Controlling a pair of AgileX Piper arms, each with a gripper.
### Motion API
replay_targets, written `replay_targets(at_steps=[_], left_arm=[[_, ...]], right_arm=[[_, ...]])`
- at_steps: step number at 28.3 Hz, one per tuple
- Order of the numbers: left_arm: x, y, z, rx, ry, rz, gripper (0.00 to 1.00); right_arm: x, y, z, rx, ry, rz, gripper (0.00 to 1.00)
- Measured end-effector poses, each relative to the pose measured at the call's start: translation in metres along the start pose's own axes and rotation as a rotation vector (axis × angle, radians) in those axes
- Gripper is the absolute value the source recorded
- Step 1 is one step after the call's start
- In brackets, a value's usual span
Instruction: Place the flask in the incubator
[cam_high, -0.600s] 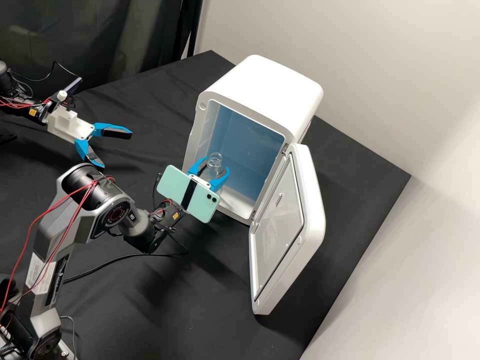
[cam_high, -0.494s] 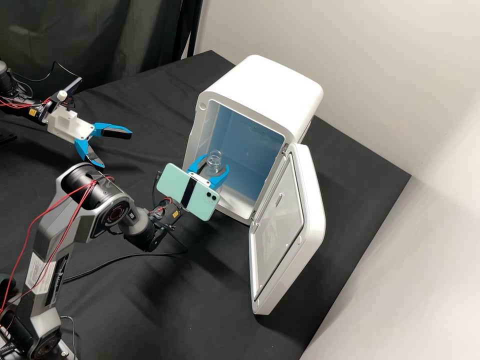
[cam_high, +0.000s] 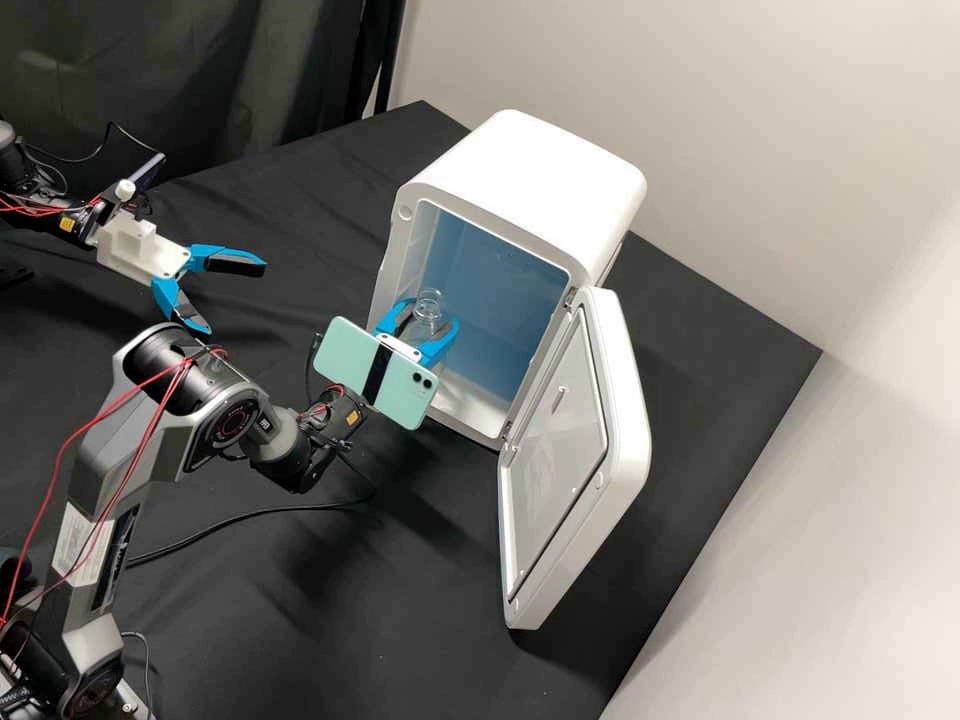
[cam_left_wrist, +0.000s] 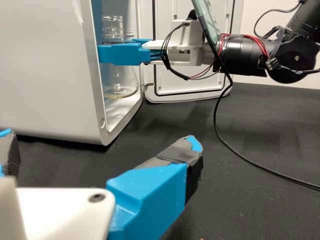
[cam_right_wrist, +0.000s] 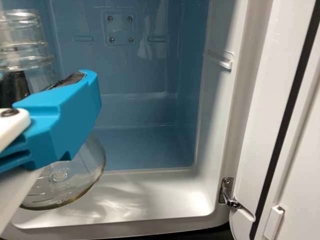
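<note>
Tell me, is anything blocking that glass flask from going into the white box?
Nothing visible. The door of the incubator hangs wide open, and the right gripper holds the flask already inside the opening.

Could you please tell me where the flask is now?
High view: the flask is just inside the open incubator, held at its neck by the right pincer.

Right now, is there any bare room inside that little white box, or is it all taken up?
Yes. The floor of the box lies bare from the flask across to the side wall by the hinge, and back to the rear wall. It is crowded at the opening's other side, where the right gripper holds the flask.
</note>
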Motion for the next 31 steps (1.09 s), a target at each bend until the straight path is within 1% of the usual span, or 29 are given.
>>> replay_targets(at_steps=[3, 7, 10, 12, 14, 17, 21, 23, 31], left_arm=[[0.0, 0.0, 0.0, 0.0, 0.0, 0.0, 1.0], [0.0, -0.0001, 0.0, 0.0, 0.0, -0.001, 1.0], [0.0, -0.0015, 0.0, -0.003, 0.001, -0.006, 1.0], [0.001, -0.0033, -0.001, -0.007, 0.003, -0.015, 1.0], [0.001, -0.0036, -0.001, -0.007, 0.001, -0.016, 1.0], [0.002, -0.0046, 0.001, -0.007, -0.006, -0.021, 1.0], [0.002, -0.0046, 0.001, -0.007, -0.006, -0.021, 1.0], [0.002, -0.0046, 0.001, -0.007, -0.006, -0.021, 1.0], [0.002, -0.0046, 0.001, -0.007, -0.006, -0.021, 1.0]], right_arm=[[0.003, 0.0, 0.001, 0.001, -0.006, 0.0, 0.0], [0.008, 0.004, -0.002, -0.003, 0.003, 0.01, 0.0], [0.011, 0.004, -0.002, -0.003, 0.005, 0.014, 0.0], [0.012, 0.002, 0.001, -0.002, 0.0, 0.011, 0.0], [0.013, 0.0, 0.002, -0.002, -0.006, 0.004, 0.0], [0.016, -0.002, 0.008, -0.003, -0.023, -0.005, 0.0], [0.02, -0.001, 0.012, -0.002, -0.031, 0.002, 0.0], [0.022, 0.0, 0.012, 0.001, -0.04, 0.006, 0.0], [0.032, 0.005, 0.01, 0.0, -0.039, 0.016, 0.0]])
